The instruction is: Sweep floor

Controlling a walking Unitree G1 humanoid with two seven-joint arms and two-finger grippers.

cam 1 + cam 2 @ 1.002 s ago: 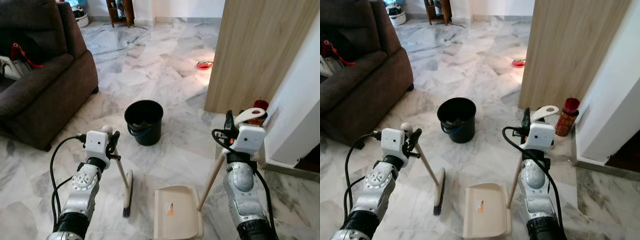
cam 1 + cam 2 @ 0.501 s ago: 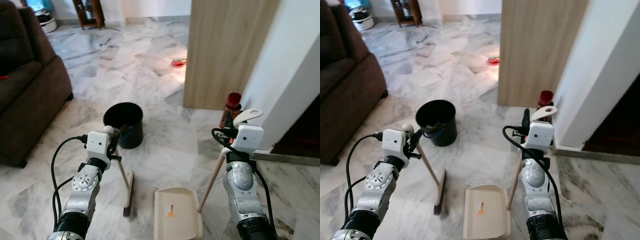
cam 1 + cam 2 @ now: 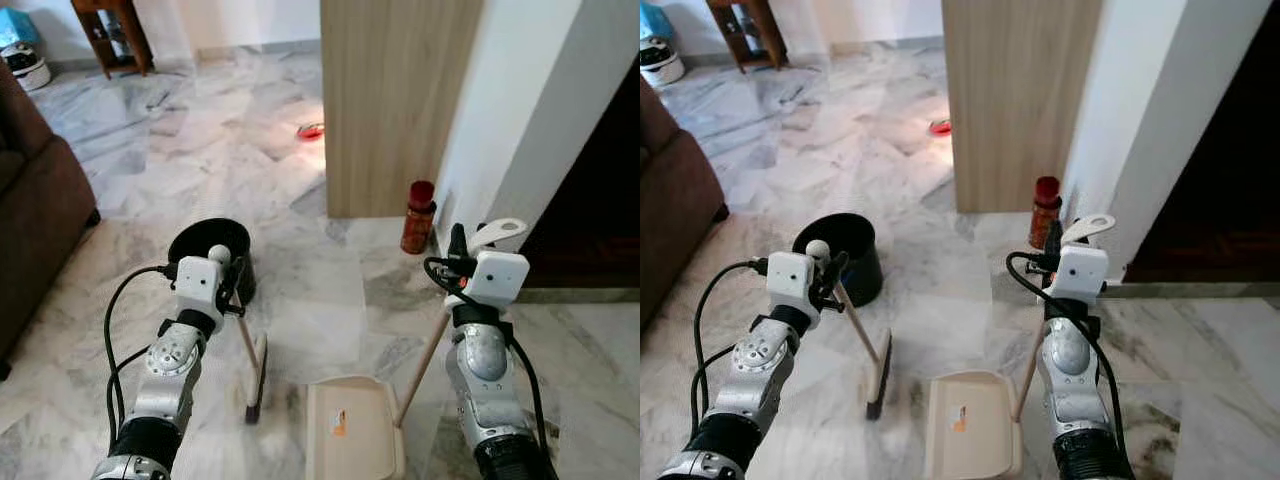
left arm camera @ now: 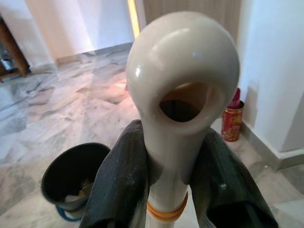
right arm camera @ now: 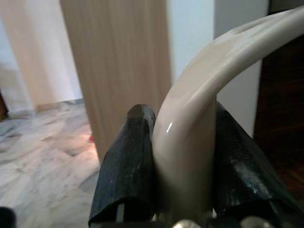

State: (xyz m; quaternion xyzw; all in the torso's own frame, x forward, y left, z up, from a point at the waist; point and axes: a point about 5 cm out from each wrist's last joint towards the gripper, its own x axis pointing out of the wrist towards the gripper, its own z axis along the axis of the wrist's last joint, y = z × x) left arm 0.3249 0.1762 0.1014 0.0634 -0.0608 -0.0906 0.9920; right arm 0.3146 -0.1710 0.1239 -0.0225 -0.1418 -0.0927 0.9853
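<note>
Marble floor (image 3: pixel 300 170), grey-white veined, runs across the whole scene. Brown sofa (image 3: pixel 35 230) at far left edge, cut off by the frame. Wood-grain panel (image 3: pixel 395 100) stands upright centre-back, w/ white wall (image 3: pixel 500 120) beside it on the right and a dark doorway (image 3: pixel 600 200) past that. Small wooden stand (image 3: pixel 110 35) far back left, a white round object (image 3: pixel 25 62) near it.

Black bucket (image 3: pixel 205 250) on the floor just ahead of the left arm; some debris inside, seen in left wrist view. Cream dustpan (image 3: pixel 352 430) lies flat on the floor between the two arms, low centre, small sticker on its tray; its long handle slants up to the right hand (image 3: pixel 468 258). Broom (image 3: pixel 255 380) w/ dark bristles down on the floor just left of the dustpan, handle rising to the left hand (image 3: pixel 228 290).

Left hand: both black fingers (image 4: pixel 116 185) clamped on the broom handle just below its rounded, holed top end. Right hand: fingers (image 5: pixel 126 166) pressed tight on either side of the dustpan's curved handle loop.

Red canister (image 3: pixel 418 217) upright at the foot of the panel, near the wall corner. Small red item (image 3: pixel 310 130) on the floor farther back.
</note>
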